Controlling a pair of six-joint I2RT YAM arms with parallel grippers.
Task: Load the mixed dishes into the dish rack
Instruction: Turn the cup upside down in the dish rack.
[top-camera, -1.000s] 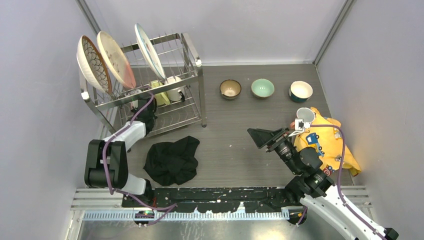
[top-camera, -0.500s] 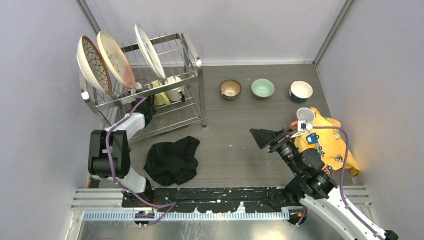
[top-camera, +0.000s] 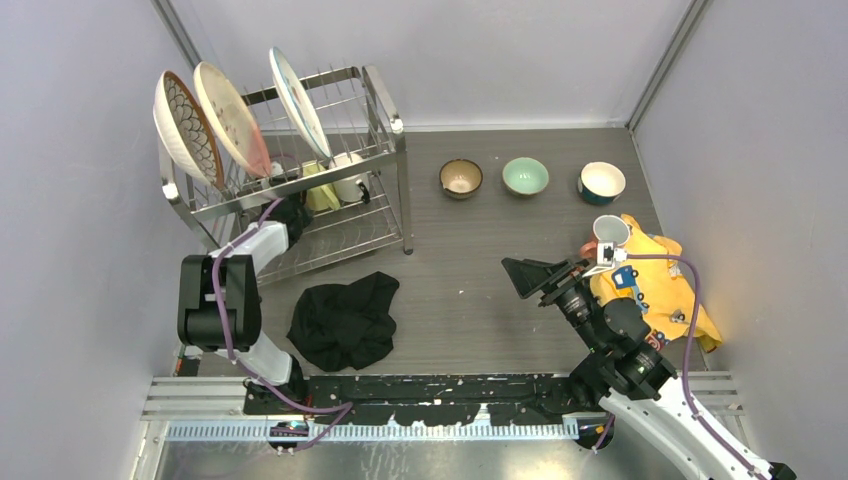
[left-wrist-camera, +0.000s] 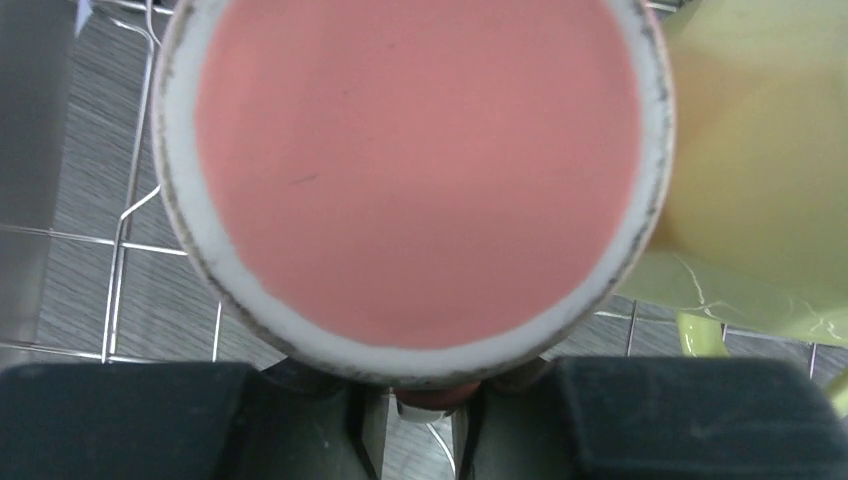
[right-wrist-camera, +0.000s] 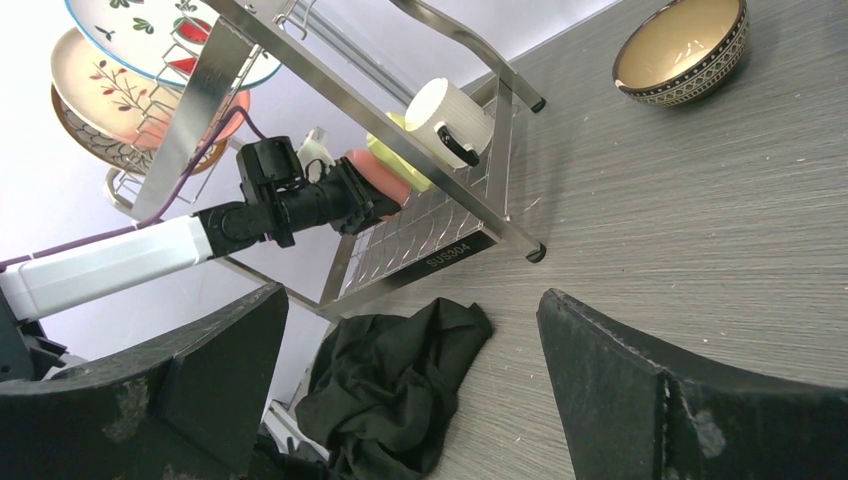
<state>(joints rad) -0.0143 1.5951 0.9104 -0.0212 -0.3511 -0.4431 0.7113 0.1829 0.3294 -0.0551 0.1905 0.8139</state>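
The dish rack (top-camera: 385, 110) stands at the back left with three patterned plates (top-camera: 232, 118) upright on its top tier. On the lower tier lie a yellow mug (top-camera: 320, 190) and a white mug (top-camera: 350, 178). My left gripper (top-camera: 290, 212) reaches into that tier. In the left wrist view its fingers (left-wrist-camera: 330, 420) close tightly on either side of the handle of the pink mug (left-wrist-camera: 420, 170), beside the yellow mug (left-wrist-camera: 760, 150). My right gripper (top-camera: 522, 275) hovers wide open and holds nothing. The brown bowl (top-camera: 461, 178), the mint-green bowl (top-camera: 525, 176) and the blue bowl (top-camera: 601, 183) sit on the table.
A black cloth (top-camera: 345, 320) lies crumpled in front of the rack. A yellow cloth (top-camera: 655, 285) lies at the right with another mug (top-camera: 610, 232) at its far end, just behind my right arm. Grey walls close in on three sides.
My left gripper has pushed deeper into the rack's lower tier with the pink mug, and its arm has moved forward and slightly right. The right arm has barely shifted.
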